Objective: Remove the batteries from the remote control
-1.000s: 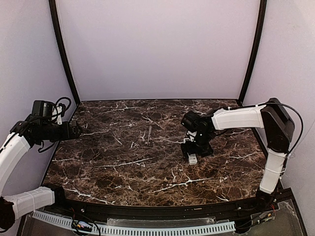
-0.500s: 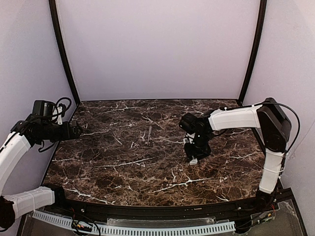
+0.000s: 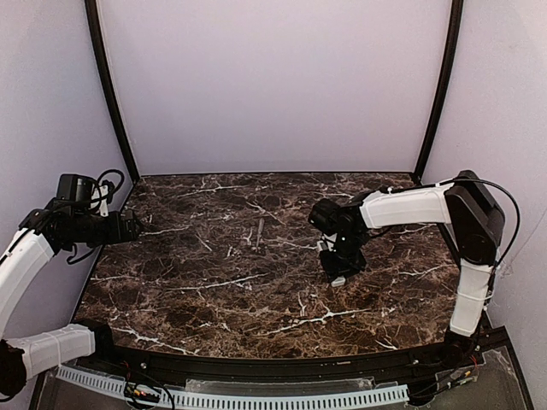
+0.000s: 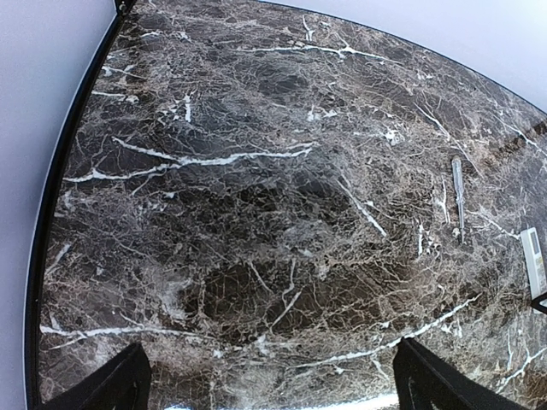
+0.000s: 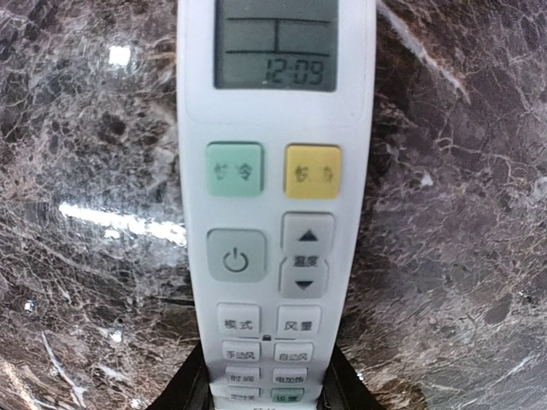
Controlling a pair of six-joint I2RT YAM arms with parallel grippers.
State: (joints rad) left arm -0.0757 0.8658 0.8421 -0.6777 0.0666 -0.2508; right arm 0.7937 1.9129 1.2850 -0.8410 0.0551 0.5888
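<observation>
The remote control [image 5: 272,213] lies face up on the marble table, its grey display and buttons showing and its back hidden. My right gripper [image 5: 265,389] is shut on its lower end, one dark finger pressed against each long side. From above, the right gripper [image 3: 339,260] points down over the remote control [image 3: 338,280], of which only the two white ends show. The remote control's [image 4: 533,256] edge also appears at the far right of the left wrist view. The batteries are hidden. My left gripper [image 4: 273,389] hangs open over bare marble at the table's left edge [image 3: 135,227].
A thin pale grey strip [image 3: 259,232] lies on the marble table [image 3: 214,290] left of the remote, also visible in the left wrist view [image 4: 458,192]. Lilac walls and black corner posts [image 3: 111,94] close in the table.
The right gripper's jaws have closed from wide apart onto the remote's sides, and the arm has shifted slightly left. The left arm has not moved.
</observation>
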